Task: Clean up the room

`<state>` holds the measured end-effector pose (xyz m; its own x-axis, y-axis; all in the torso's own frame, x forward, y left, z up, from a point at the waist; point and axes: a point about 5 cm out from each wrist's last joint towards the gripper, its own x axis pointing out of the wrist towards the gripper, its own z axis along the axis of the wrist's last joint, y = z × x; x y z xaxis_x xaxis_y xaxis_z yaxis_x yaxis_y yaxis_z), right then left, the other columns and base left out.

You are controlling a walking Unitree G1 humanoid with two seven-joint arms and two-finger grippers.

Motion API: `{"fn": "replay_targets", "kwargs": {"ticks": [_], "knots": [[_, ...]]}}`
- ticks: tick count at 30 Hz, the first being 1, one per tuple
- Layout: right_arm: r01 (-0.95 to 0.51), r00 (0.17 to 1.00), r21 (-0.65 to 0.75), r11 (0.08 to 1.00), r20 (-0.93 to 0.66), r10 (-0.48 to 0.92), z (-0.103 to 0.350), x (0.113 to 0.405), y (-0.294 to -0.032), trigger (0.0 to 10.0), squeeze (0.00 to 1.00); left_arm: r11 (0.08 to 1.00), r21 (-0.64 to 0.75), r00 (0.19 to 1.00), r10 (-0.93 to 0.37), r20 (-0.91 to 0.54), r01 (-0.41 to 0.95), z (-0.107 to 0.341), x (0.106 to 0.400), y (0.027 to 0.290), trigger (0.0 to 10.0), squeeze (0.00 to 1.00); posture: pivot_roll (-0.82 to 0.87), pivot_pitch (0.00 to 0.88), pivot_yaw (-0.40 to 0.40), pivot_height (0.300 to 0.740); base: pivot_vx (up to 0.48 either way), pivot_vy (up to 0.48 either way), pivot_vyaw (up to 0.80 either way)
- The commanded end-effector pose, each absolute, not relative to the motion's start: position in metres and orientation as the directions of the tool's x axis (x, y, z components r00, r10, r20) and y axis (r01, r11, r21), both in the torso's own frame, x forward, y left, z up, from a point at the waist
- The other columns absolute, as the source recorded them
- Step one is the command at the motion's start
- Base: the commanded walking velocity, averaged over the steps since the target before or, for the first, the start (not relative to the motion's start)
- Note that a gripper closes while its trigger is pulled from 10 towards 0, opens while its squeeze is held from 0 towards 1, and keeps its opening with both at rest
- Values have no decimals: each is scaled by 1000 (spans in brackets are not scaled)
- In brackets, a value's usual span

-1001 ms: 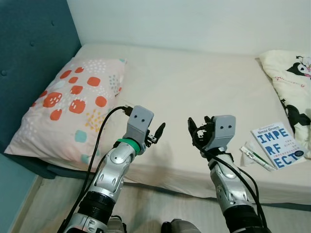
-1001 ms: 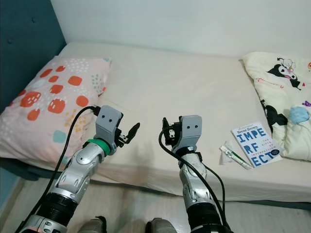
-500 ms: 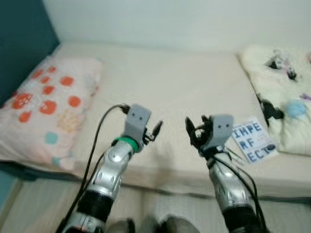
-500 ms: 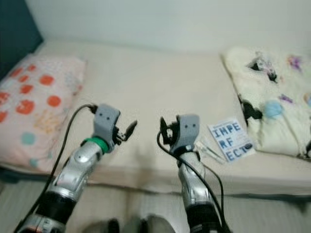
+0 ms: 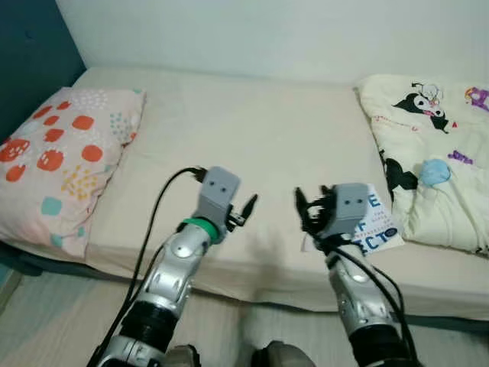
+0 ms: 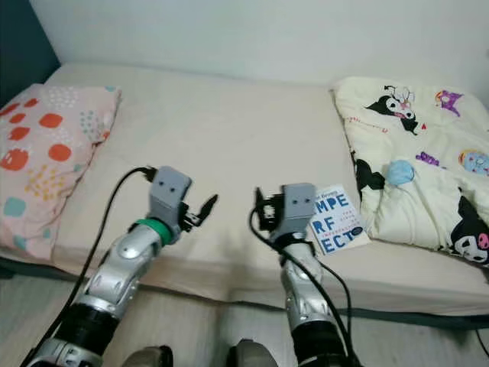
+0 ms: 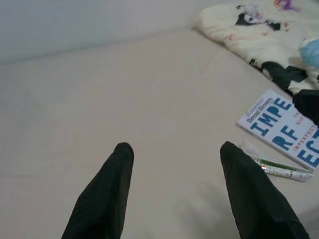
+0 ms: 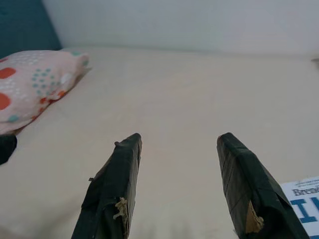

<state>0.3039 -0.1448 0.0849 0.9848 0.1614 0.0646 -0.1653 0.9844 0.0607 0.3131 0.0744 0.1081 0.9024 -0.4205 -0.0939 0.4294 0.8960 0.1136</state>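
Left eye view: left gripper (image 5: 243, 212) and right gripper (image 5: 309, 213) hang over the near edge of the bed (image 5: 252, 138), both with fingers spread, holding nothing. Just right of the right gripper lies a blue-lettered book (image 6: 333, 220), a green pen (image 7: 283, 169) beside it. Cartoon-print blanket (image 6: 416, 164) far right; spotted pillow (image 5: 57, 157) far left.

The bed sheet (image 5: 252, 130) lying under both grippers is showing as smooth, matt cream cloth. Just beside the right gripper (image 8: 177, 164), the book (image 7: 284, 130) is showing a glossy paper cover, and the pen (image 7: 281, 168) a shiny plastic wrap. The black fingers (image 8: 117, 184) are looking matt, their edges chipping. The pillow (image 5: 57, 164) and blanket (image 6: 416, 176) are looking soft, printed cloth.
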Motion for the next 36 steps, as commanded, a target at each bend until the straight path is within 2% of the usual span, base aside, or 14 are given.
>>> {"fn": "replay_targets", "kwargs": {"ticks": [1,12,31,36], "knots": [[-150,988,65,987,56,147,83,303,-149,10000,0,890,114,896,-433,-97,442,108,312,71,10000,0,-69,0,47,731,0,-315,0],[-152,987,62,986,56,149,83,303,-148,10000,0,889,113,895,-434,-99,443,107,312,70,10000,0,-70,0,46,731,0,-312,0],[-149,988,58,987,44,147,81,302,-150,10000,0,893,78,893,-432,-127,444,101,312,71,10000,0,-74,0,45,731,0,0,0],[-166,986,92,982,34,164,78,300,-145,10000,0,917,87,915,-376,-144,390,93,314,85,10000,0,-72,0,43,731,0,0,0]]}}
